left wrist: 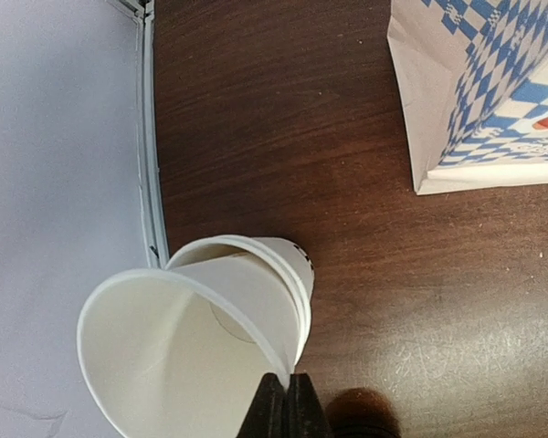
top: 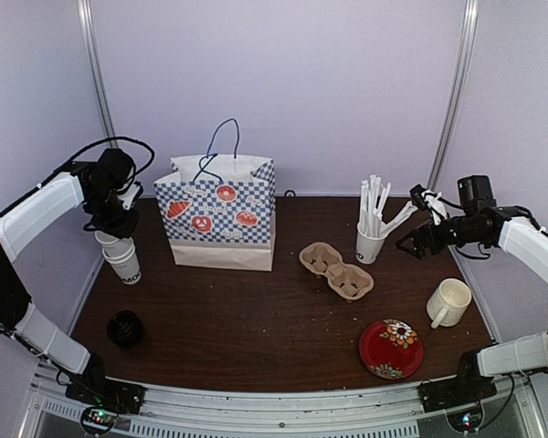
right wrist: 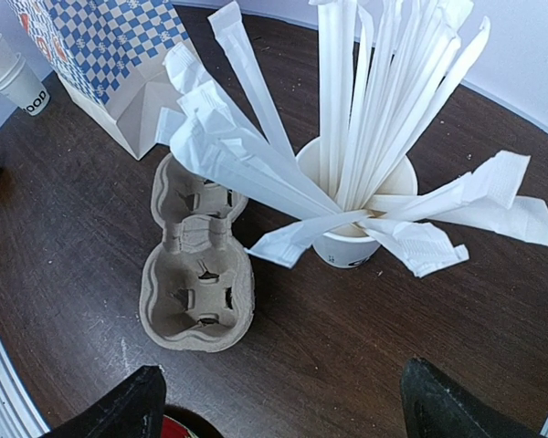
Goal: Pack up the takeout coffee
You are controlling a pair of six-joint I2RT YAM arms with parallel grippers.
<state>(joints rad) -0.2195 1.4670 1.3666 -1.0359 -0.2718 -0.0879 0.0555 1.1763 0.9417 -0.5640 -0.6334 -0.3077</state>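
Now: left jaws on a cup rim, right jaws apart

I have the left jaws pinched together on the rim of the top takeout cup (left wrist: 164, 365). It tilts out of the cup stack (top: 126, 265) standing at the left edge of the table (top: 256, 319), left of the checked paper bag (top: 221, 214). My right jaws stand wide apart, gripping nothing, just right of the cup of wrapped sticks (right wrist: 356, 182). I see a cardboard cup carrier (top: 336, 270) left of that cup and a black lid (top: 125, 328) near left.
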